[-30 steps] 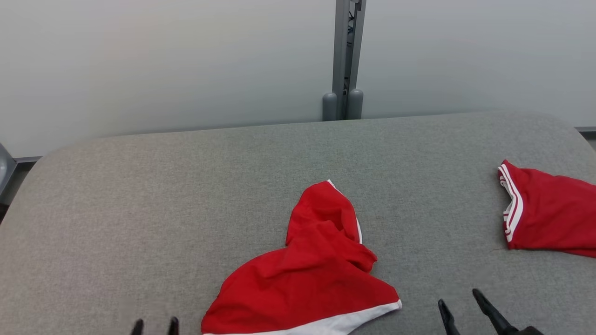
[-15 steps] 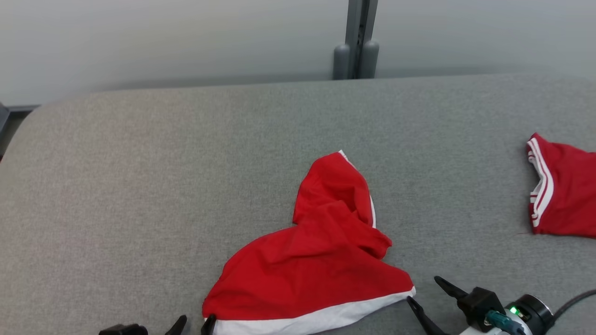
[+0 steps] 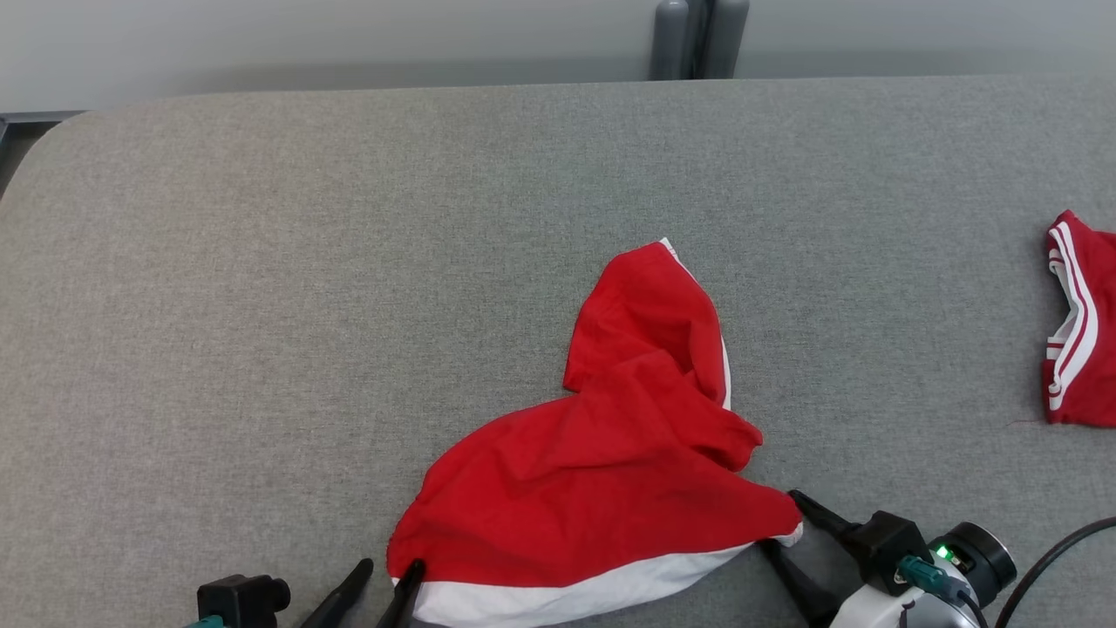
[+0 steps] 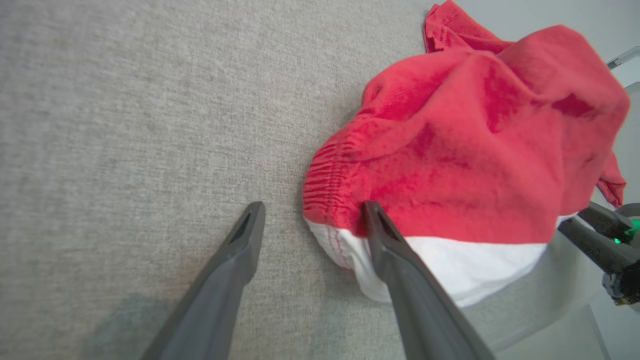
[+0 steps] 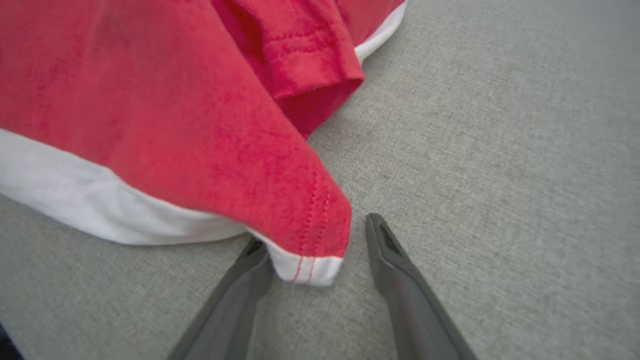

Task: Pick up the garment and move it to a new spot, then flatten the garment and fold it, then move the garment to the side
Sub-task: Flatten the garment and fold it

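A red garment (image 3: 610,488) with a white band along its near edge lies crumpled on the grey table (image 3: 261,305), front and centre. My left gripper (image 3: 391,569) is open at the garment's near left corner. In the left wrist view that gripper (image 4: 312,207) straddles the gathered corner of the garment (image 4: 475,150), one finger resting against the cloth. My right gripper (image 3: 782,522) is open at the near right corner. In the right wrist view the garment's (image 5: 150,100) white-edged tip lies between the fingers of the right gripper (image 5: 316,232).
A second red garment (image 3: 1081,331) with white stripes lies at the table's right edge. A grey post (image 3: 697,35) stands behind the far edge. The table's left half and far side are bare felt.
The head camera has tilted down, shifting the whole picture. Both grippers have come forward to the garment's two near corners, still open. The garment keeps its shape.
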